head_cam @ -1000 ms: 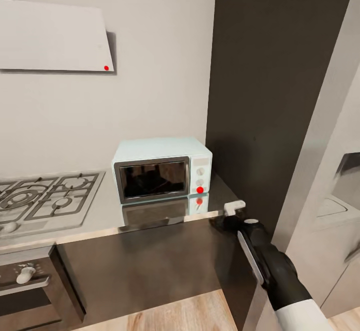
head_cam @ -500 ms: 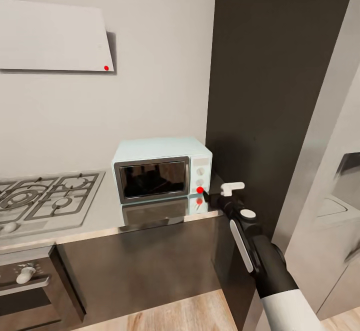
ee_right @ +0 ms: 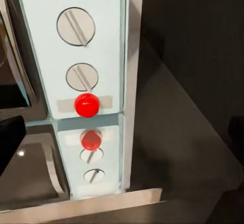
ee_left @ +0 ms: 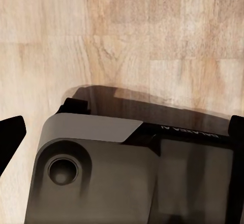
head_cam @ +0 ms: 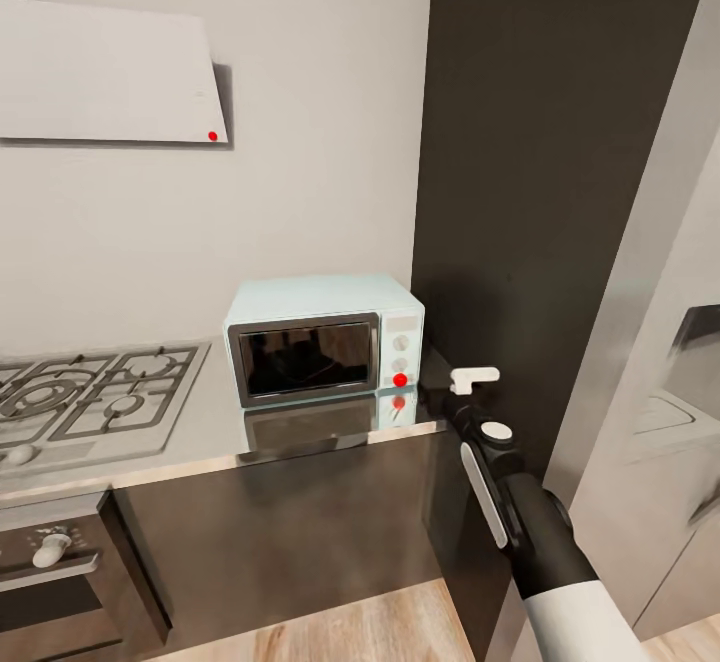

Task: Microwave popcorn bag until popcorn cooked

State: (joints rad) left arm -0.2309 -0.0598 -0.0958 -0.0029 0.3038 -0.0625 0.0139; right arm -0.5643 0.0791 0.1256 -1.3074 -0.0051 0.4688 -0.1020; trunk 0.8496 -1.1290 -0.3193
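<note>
The microwave (head_cam: 320, 340) is a pale blue box with a dark glass door, standing shut on the glossy dark countertop (head_cam: 200, 427). Its two knobs and red round light (ee_right: 87, 104) show close up in the right wrist view. My right gripper (head_cam: 432, 398) hovers just right of that light, off the microwave's front right corner, open and holding nothing. Its dark fingertips (ee_right: 10, 138) stand far apart. My left gripper (ee_left: 122, 132) is open over the wooden floor (ee_left: 152, 31). The popcorn bag is out of view.
A steel gas hob (head_cam: 90, 397) lies on the counter left of the microwave, with a black built-in oven (head_cam: 50, 562) below it. A tall dark cabinet (head_cam: 540, 192) stands right beside the microwave. A white hood (head_cam: 110, 72) hangs on the wall.
My right gripper rose from the counter's front edge to the height of the red light, reached it half a second ago, and has since drawn slightly back to the right.
</note>
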